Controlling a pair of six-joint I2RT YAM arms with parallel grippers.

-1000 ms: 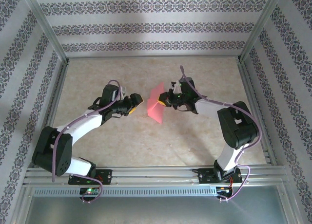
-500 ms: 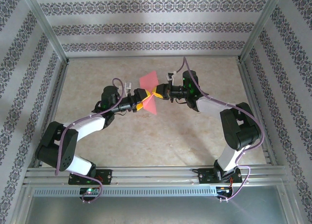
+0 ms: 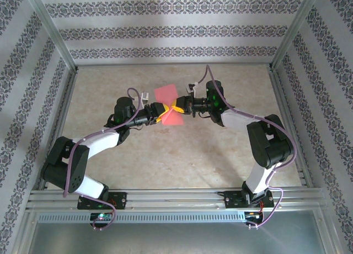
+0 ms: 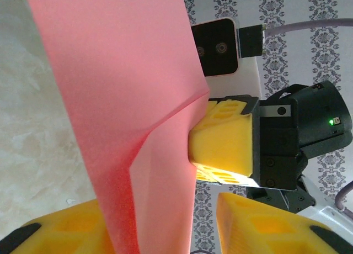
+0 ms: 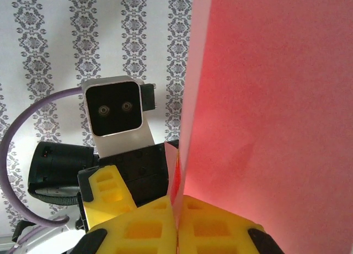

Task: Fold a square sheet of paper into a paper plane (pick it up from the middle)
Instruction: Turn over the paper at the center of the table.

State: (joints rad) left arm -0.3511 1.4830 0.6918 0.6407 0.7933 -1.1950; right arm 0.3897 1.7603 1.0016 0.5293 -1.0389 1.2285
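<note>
Two grippers met at the sheet [image 3: 167,99], which I judged was held clear of the counter [image 3: 165,165], over its middle, between the arms; my right gripper [image 5: 177,210] was pressed together on it, the pink caught flat between the yellow pads; in the left wrist view a soft crease ran out from that pinch across the paper. My left gripper [image 4: 160,232] faced it from the other side with its fingers [image 4: 60,232] spread; the lower part of the sheet passed between them, close against one and apart from the other, so I judged that nothing was pinched there yet.

No wings or point showed, so I took the work to be early; the sheet was up off the counter, gripped near its middle, and a second hold was being taken for a fold or a hand-over; which of the two I could not tell. The next move called for closing the left fingers squarely on the paper near the right pinch, slowly, because so thin a sheet would buckle if nudged sideways; the right hold should not loosen first.
</note>
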